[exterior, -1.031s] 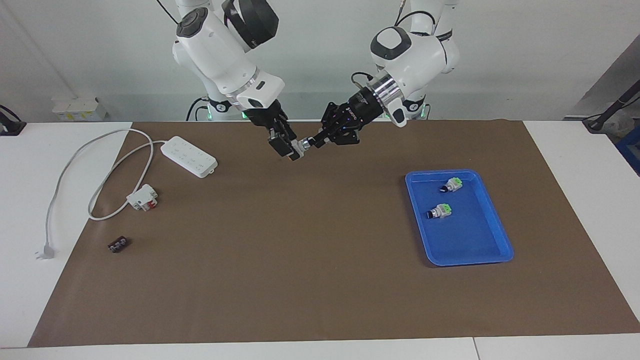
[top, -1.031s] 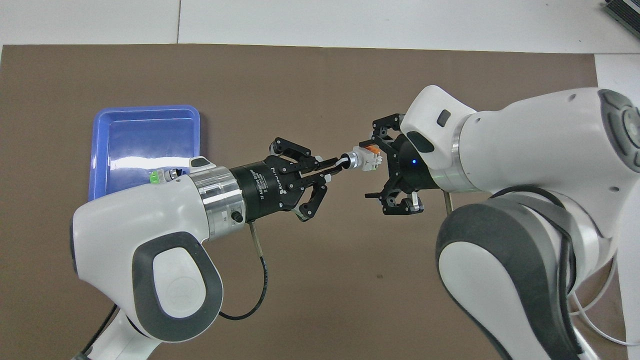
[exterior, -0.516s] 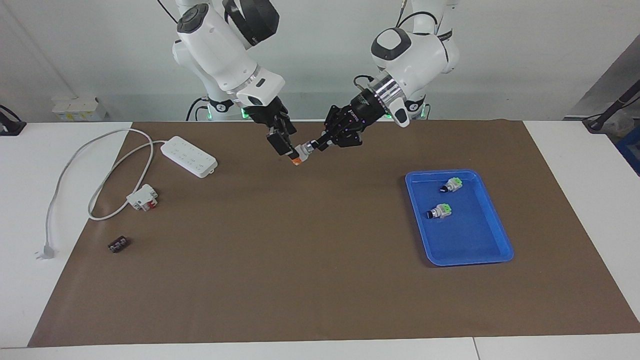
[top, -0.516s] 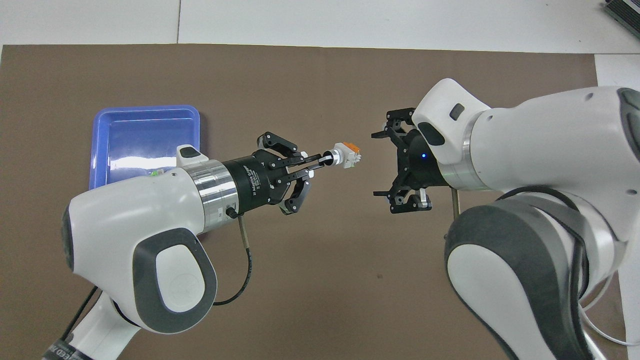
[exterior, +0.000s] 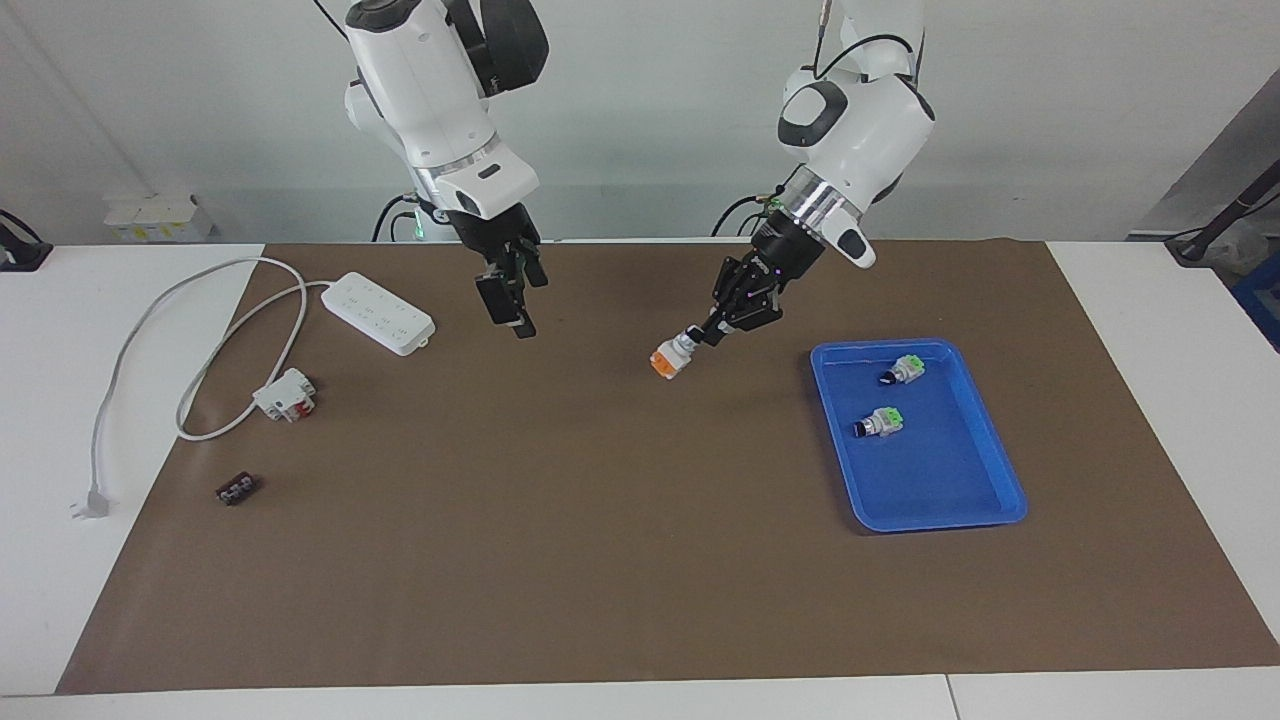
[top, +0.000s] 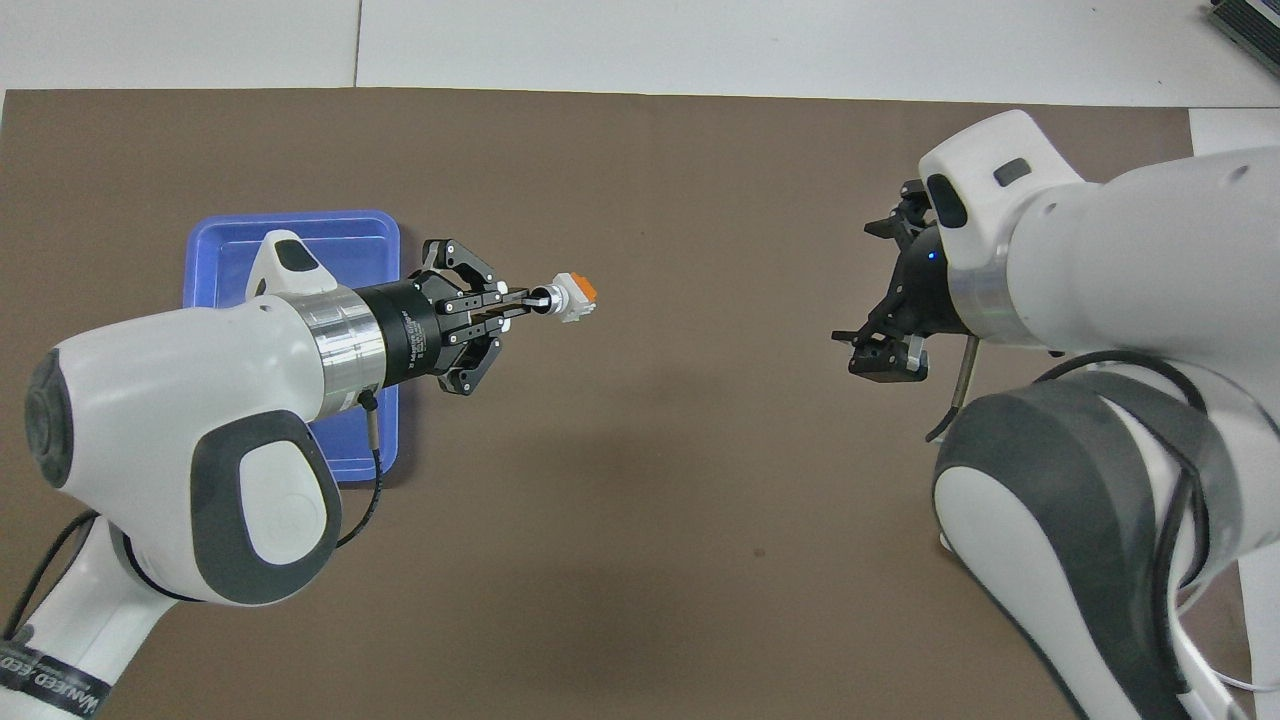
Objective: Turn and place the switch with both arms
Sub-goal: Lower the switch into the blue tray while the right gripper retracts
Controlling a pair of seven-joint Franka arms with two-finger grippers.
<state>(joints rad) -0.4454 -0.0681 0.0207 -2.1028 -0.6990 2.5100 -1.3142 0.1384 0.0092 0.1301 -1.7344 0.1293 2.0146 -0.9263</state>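
Facing view: right gripper (exterior: 510, 305) released switch (exterior: 667, 358), withdrew.

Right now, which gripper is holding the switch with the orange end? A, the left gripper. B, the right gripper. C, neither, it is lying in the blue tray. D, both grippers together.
A: the left gripper is shut on the black knob end of the switch, up over the brown mat beside the blue tray, while the right gripper hangs open and apart from it, holding nothing.
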